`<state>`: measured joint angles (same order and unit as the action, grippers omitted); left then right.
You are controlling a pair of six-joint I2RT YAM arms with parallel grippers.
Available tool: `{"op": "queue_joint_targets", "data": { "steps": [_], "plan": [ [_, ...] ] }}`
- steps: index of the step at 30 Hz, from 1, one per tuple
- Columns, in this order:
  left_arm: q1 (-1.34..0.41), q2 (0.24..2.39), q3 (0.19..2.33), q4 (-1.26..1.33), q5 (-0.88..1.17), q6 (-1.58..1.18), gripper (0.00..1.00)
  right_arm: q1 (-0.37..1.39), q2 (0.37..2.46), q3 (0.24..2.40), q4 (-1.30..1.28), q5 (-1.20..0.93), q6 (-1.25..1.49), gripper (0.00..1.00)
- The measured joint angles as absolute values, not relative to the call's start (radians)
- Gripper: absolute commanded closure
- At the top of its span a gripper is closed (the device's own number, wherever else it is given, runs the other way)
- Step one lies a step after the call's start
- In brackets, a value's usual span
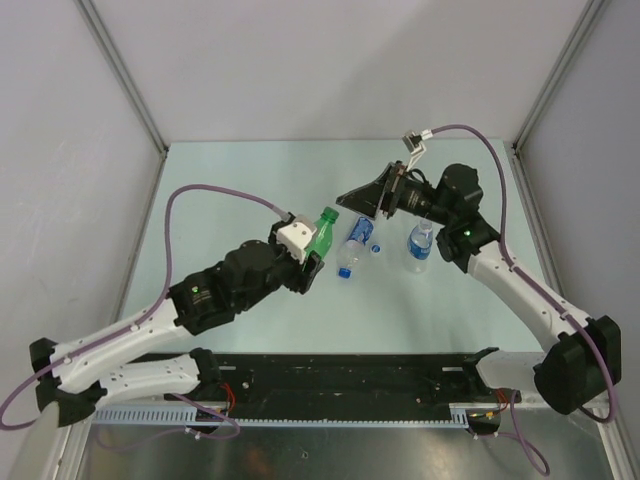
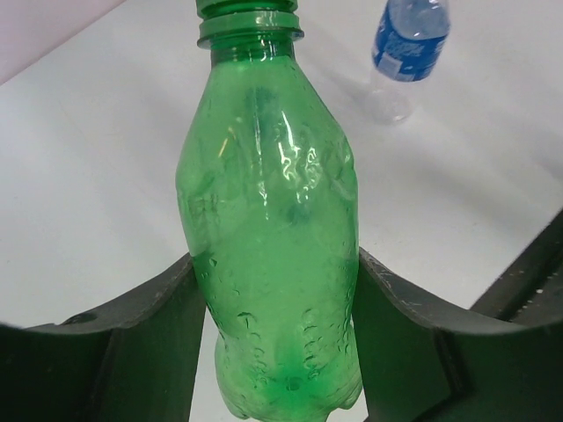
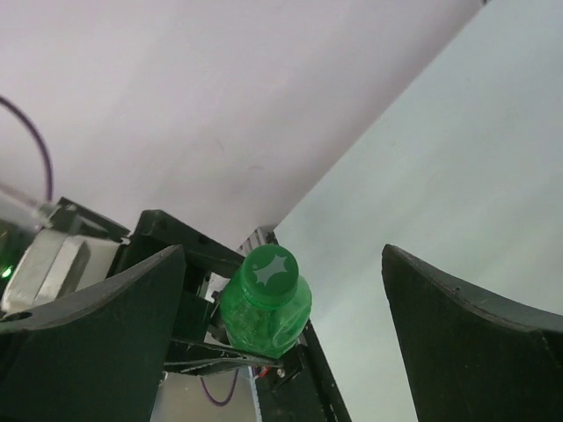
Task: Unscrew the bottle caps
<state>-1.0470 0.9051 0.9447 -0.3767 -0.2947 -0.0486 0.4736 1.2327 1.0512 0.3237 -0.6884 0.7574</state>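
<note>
My left gripper (image 1: 312,252) is shut on the green bottle (image 1: 321,236) and holds it tilted above the table. In the left wrist view the fingers (image 2: 396,325) press the bottle's lower body (image 2: 268,255). The green cap (image 1: 331,212) sits on its neck. My right gripper (image 1: 356,203) is open just beyond the cap. In the right wrist view the cap (image 3: 270,268) faces the camera between the wide-apart fingers (image 3: 475,334), nearer the left one, untouched. A clear bottle with a blue label (image 1: 350,250) lies on the table, with a small blue cap (image 1: 376,248) beside it. Another clear bottle (image 1: 421,245) stands to the right.
The table (image 1: 250,180) is pale green with grey walls at the back and sides. A black rail (image 1: 350,375) runs along the near edge. One clear bottle (image 2: 409,40) shows at the top right of the left wrist view.
</note>
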Motion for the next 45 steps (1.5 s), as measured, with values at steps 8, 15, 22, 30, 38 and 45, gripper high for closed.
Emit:
{"op": "queue_joint_targets", "data": {
  "steps": [8, 15, 22, 30, 38, 45],
  "plan": [
    [-1.121, 1.012, 0.984, -0.419, -0.481, -0.028, 1.0, 0.491, 1.317, 1.051, 0.266, -0.686, 0.799, 0.2],
    [-1.133, 1.032, 0.992, -0.431, -0.522, -0.025, 1.0, 0.521, 1.341, 1.051, 0.248, -0.69, 0.812, 0.38],
    [-1.133, 1.034, 0.992, -0.441, -0.526, -0.025, 1.0, 0.536, 1.358, 1.052, 0.237, -0.69, 0.82, 0.61],
    [-1.133, 1.035, 0.992, -0.452, -0.529, -0.025, 1.0, 0.542, 1.358, 1.053, 0.236, -0.688, 0.825, 0.96],
    [-1.133, 1.032, 0.992, -0.45, -0.517, -0.027, 1.0, 0.543, 1.351, 1.053, 0.236, -0.689, 0.81, 1.0],
    [-1.102, 0.955, 0.967, -0.404, -0.387, -0.044, 1.0, 0.546, 1.308, 1.053, 0.266, -0.723, 0.768, 1.0]
  ]
}}
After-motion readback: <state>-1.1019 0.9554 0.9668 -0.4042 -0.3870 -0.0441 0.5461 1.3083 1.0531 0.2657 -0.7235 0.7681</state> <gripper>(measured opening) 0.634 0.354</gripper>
